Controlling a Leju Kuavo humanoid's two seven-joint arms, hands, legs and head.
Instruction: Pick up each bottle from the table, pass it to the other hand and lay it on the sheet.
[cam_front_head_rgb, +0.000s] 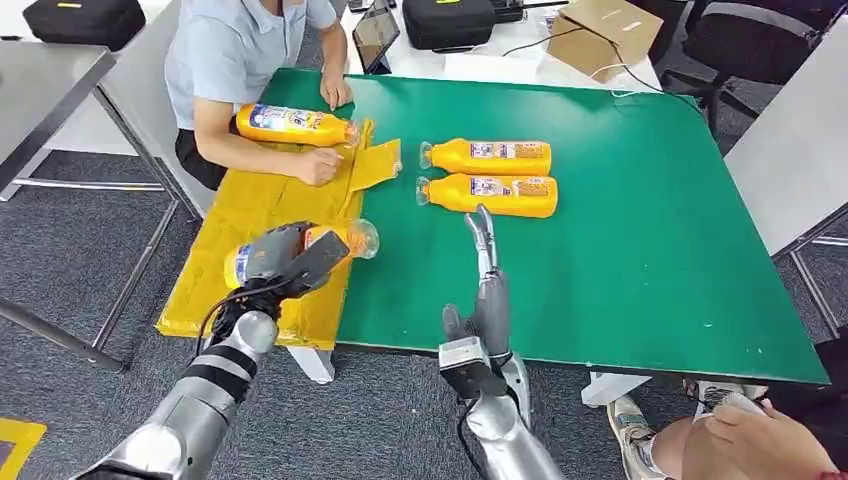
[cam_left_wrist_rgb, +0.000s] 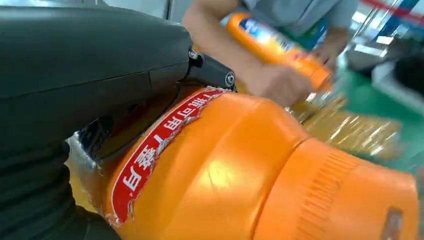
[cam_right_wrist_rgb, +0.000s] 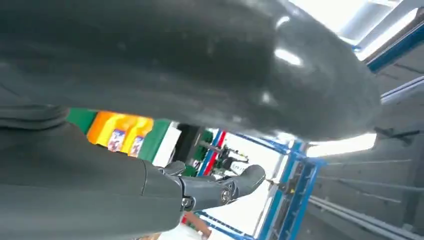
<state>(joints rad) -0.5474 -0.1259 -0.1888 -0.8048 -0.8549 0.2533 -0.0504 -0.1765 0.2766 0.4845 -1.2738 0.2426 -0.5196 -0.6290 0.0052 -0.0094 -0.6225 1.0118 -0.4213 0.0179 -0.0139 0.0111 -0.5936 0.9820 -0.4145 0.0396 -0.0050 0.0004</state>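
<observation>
Our left hand (cam_front_head_rgb: 285, 262) grips an orange bottle (cam_front_head_rgb: 345, 238) around its body, holding it on its side above the yellow sheet (cam_front_head_rgb: 250, 215) at the left end of the green bench (cam_front_head_rgb: 640, 250). In the left wrist view the same bottle's (cam_left_wrist_rgb: 240, 170) orange body and red-edged label sit right against our dark palm and thumb.

Our right hand (cam_front_head_rgb: 485, 285) holds nothing; it stands over the green bench with its fingers (cam_front_head_rgb: 484, 235) straight and pointing toward the two bottles ahead. Those two bottles (cam_front_head_rgb: 487, 156) (cam_front_head_rgb: 490, 194) lie on their sides, parallel and just beside each other, on the bare green surface, near the sheet's right edge. The right hand's fingertips are close to the nearer one but apart from it.

At the far end of the sheet, a person in a light blue shirt (cam_front_head_rgb: 235, 45) rests a hand (cam_front_head_rgb: 320, 165) by another bottle (cam_front_head_rgb: 295, 124) lying on the sheet. A second person's hand (cam_front_head_rgb: 750, 430) shows at the lower right.
</observation>
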